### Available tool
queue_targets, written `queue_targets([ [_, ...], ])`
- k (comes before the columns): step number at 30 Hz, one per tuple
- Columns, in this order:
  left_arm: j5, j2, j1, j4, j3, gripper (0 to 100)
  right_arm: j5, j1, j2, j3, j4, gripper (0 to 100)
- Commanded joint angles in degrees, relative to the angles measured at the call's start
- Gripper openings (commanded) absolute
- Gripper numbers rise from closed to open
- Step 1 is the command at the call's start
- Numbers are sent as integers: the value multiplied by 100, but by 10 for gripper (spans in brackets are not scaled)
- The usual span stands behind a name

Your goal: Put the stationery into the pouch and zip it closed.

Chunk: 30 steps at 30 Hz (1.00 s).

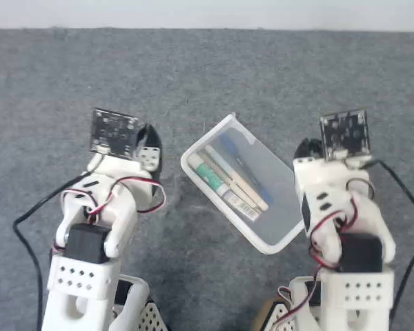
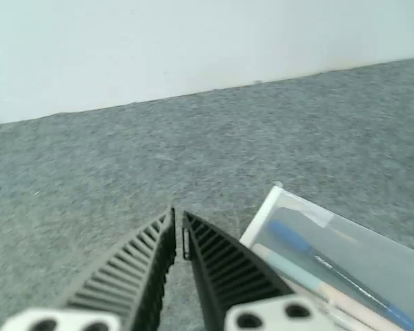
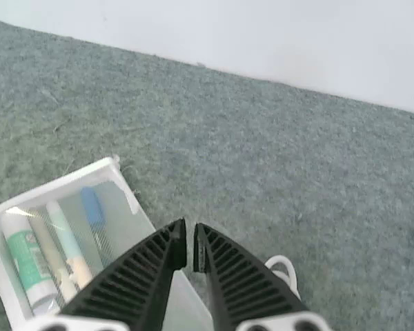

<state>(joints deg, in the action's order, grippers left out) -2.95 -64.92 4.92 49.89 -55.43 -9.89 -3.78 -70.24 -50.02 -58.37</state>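
A clear pouch with a white rim (image 1: 243, 185) lies slantwise on the grey carpet between the two arms. Inside it lie a blue pen (image 1: 245, 165), a green-and-white tube (image 1: 212, 178) and several pale sticks. In the left wrist view the pouch (image 2: 345, 255) lies just beside my left gripper (image 2: 179, 222), which is shut and holds nothing. My right gripper (image 3: 190, 234) is shut too, above the pouch's edge (image 3: 62, 234), near a small white zip loop (image 3: 283, 265). From above, the left gripper (image 1: 152, 148) and the right gripper (image 1: 308, 148) flank the pouch.
Grey carpet (image 1: 207, 76) covers the whole table up to a pale wall at the back. Black cables (image 1: 27, 221) trail beside each arm's base. Open carpet stretches beyond the pouch.
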Motion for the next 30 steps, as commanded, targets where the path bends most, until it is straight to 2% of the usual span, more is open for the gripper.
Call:
queue_targets([
  [1,-9,-149,-264,-123,127,12,-62,31,-919,-484,48,6],
  [13,-18,-149,-536,281,92,11,-70,31,-3354,-2277,127,6],
  [16,-18,-308,-589,413,92,10,-53,92,-3398,-2532,127,6],
  [21,-299,-1653,-589,431,-409,10,-26,523,-3380,-2848,136,6],
  [27,-299,-3727,-580,422,-1429,10,-26,892,-3380,-3165,136,6],
  [30,-273,-4009,-589,440,-1684,10,-53,901,-3380,-3376,136,6],
])
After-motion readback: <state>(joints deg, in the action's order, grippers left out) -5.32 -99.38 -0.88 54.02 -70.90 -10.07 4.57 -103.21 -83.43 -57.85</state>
